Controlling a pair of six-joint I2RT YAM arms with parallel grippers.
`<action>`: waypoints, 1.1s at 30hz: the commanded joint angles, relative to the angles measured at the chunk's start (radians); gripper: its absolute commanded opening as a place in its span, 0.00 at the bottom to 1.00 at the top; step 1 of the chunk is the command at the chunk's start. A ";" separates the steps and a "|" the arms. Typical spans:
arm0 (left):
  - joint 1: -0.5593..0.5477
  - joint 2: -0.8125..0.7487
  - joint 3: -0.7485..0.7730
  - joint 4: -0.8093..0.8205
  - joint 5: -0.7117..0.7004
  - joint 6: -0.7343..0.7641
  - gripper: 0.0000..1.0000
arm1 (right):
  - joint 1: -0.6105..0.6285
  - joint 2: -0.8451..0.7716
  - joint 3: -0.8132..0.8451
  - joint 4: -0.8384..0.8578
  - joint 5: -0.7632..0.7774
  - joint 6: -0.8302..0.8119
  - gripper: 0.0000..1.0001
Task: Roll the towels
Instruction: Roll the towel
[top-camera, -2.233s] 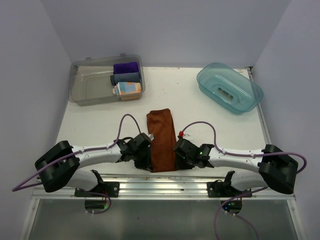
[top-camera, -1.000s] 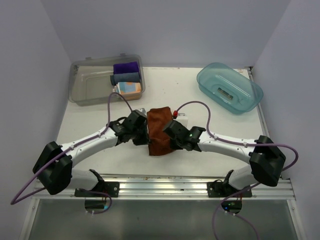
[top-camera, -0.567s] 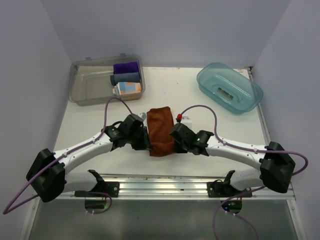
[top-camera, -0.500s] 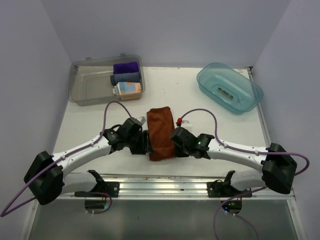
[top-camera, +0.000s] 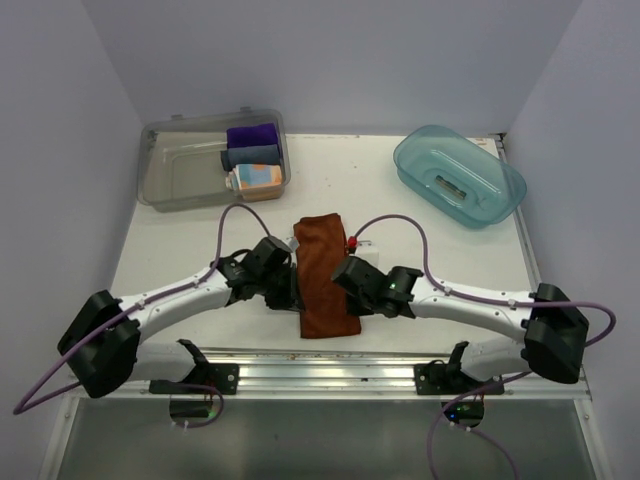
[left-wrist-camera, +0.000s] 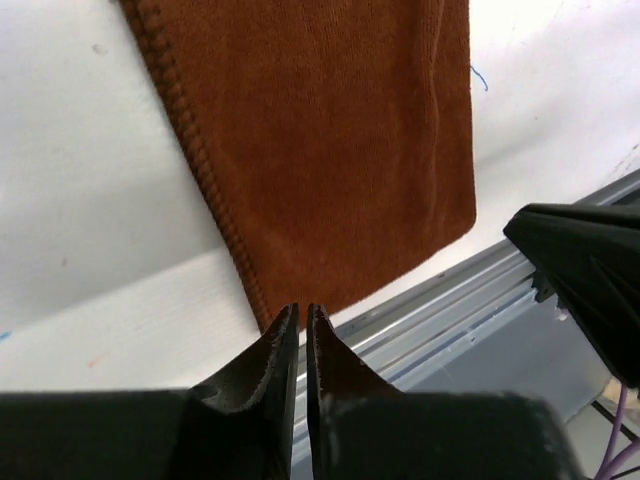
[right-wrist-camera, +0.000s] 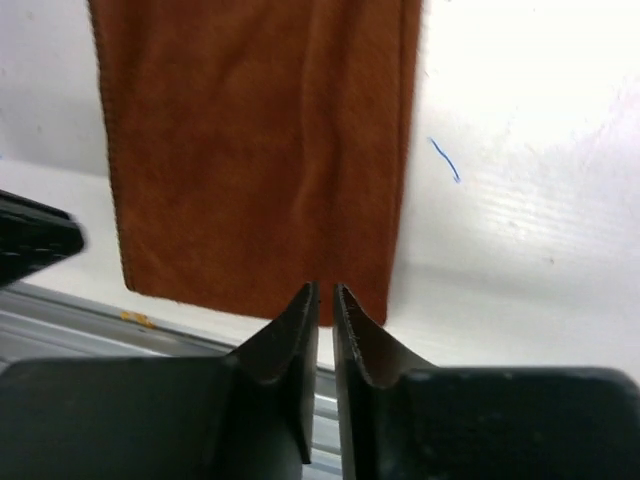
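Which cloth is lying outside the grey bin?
The rust-brown towel, spread flat on the table; the purple cloth, grey-blue cloth and patterned towel sit inside the bin.

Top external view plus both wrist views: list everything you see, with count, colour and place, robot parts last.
rust-brown towel: one, rust-brown, flat mid-table between the grippers
patterned towel: one, pale blue, orange and white, in the bin
purple cloth: one, purple, in the bin, farthest back
grey-blue cloth: one, grey-blue, in the bin, between those two
bin: one, clear grey, far left
tub: one, translucent teal, far right
table: one, white
left gripper: one, black, shut, at the rust-brown towel's left edge
right gripper: one, black, shut, at the rust-brown towel's right edge
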 joint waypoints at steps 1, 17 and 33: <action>-0.010 0.082 0.033 0.120 0.033 0.002 0.08 | -0.010 0.086 0.093 0.042 0.070 -0.057 0.13; 0.038 0.358 0.062 0.186 -0.019 0.074 0.00 | -0.141 0.318 0.008 0.246 -0.058 -0.065 0.10; 0.092 0.314 0.169 -0.002 -0.163 0.196 0.00 | -0.198 0.178 0.026 0.200 -0.056 -0.071 0.11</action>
